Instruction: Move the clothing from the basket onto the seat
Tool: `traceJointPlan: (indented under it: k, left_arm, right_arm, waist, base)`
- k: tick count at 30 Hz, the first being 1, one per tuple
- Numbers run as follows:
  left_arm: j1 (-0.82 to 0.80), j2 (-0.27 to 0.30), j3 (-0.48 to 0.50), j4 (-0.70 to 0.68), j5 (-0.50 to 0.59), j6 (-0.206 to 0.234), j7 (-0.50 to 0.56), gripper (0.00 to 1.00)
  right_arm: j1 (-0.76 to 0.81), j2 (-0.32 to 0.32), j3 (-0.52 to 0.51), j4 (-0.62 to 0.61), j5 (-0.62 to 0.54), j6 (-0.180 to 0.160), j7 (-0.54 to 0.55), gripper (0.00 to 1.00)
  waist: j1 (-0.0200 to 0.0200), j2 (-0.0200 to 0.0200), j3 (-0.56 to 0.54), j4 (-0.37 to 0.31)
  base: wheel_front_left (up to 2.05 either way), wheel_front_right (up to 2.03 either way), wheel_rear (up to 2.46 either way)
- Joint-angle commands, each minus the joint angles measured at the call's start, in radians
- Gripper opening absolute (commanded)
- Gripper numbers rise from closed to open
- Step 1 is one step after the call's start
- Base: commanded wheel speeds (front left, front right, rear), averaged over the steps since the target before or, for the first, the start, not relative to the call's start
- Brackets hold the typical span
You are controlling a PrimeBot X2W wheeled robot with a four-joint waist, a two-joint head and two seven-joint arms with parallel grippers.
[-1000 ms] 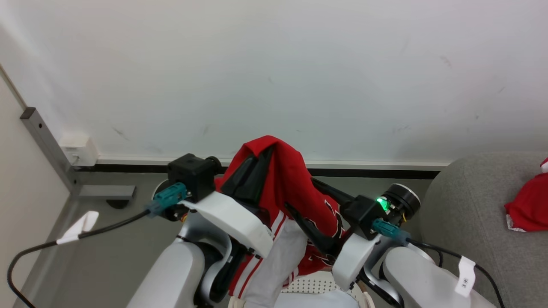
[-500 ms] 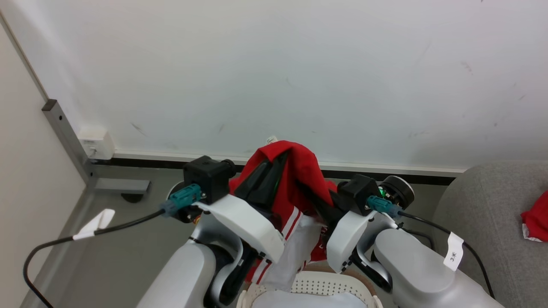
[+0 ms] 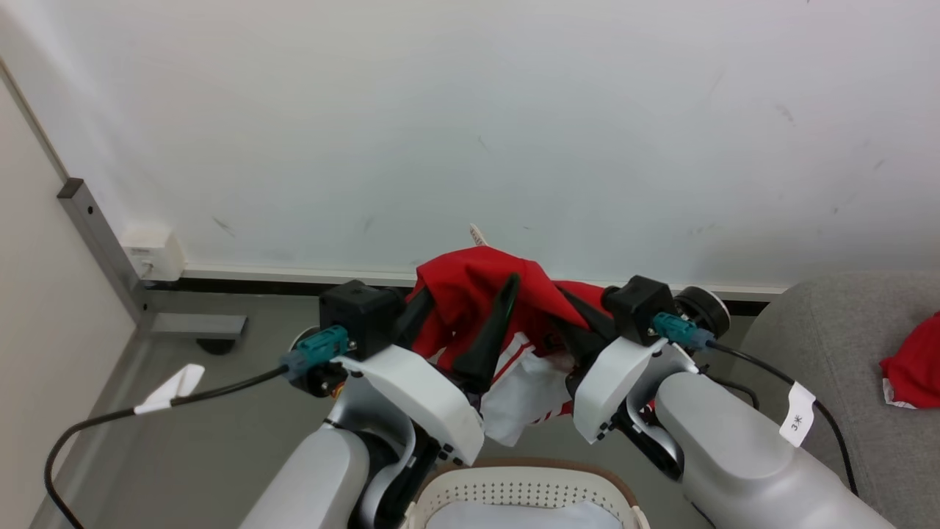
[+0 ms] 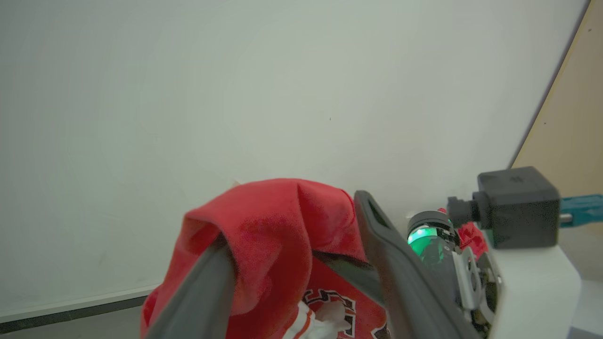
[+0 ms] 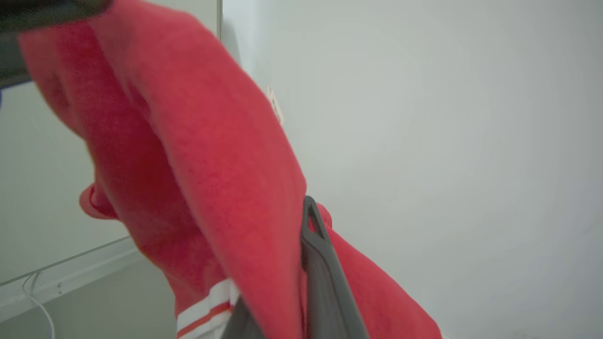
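Note:
A red garment with white trim, part of the clothing (image 3: 477,283), hangs in the air between my two grippers, above and beyond the basket (image 3: 514,479). My left gripper (image 3: 464,295) is open, its fingers spread, with red cloth draped over one finger (image 4: 202,287). My right gripper (image 3: 567,312) is shut on the same garment; in the right wrist view the cloth (image 5: 212,155) is pinched at the gripper (image 5: 308,209). The white perforated basket holds pale cloth. The grey seat (image 3: 830,345) is at the right, with another red piece (image 3: 914,364) lying on it.
A white wall (image 3: 470,132) with a dark skirting stands close ahead. A grey metal post (image 3: 99,235) and a wall socket box (image 3: 150,253) are at the left. Black cables (image 3: 132,411) trail from both wrists, the left one over the grey floor, the right one in front of the grey seat.
My right gripper closed on the red garment, then my left gripper opened. The garment now hangs higher, its white end out of the basket. The head camera has shifted.

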Motion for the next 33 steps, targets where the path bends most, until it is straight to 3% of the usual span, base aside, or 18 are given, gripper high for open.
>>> traceJointPlan:
  k: [1, 16, 25, 33]
  left_arm:
    - [0.015, 0.009, -0.003, 0.004, -0.005, -0.001, 0.007, 1.0]
    - [0.047, 0.026, -0.025, 0.007, -0.006, 0.0, 0.005, 1.0]
    - [0.071, 0.041, -0.035, 0.018, 0.003, 0.003, -0.012, 1.0]
    - [0.092, 0.048, -0.042, 0.037, 0.011, 0.007, -0.041, 1.0]
  right_arm:
    - [-0.022, 0.0, -0.031, -0.002, 0.001, -0.003, -0.007, 0.0]
    - [0.021, -0.017, -0.205, -0.042, -0.103, -0.003, -0.008, 0.0]
    - [0.047, -0.04, -0.245, -0.069, -0.132, -0.003, -0.008, 0.0]
    - [0.069, -0.079, -0.29, -0.105, -0.154, -0.003, -0.007, 0.0]
  waist:
    - [0.0, 0.0, 0.001, -0.002]
    - [0.0, 0.0, 0.011, -0.043]
    - [0.0, 0.0, 0.019, -0.125]
    - [0.0, 0.0, 0.033, -0.238]
  base:
    - [0.0, 0.0, 0.0]
    - [0.0, 0.0, 0.0]
    - [0.0, 0.0, 0.0]
    - [0.0, 0.0, 0.0]
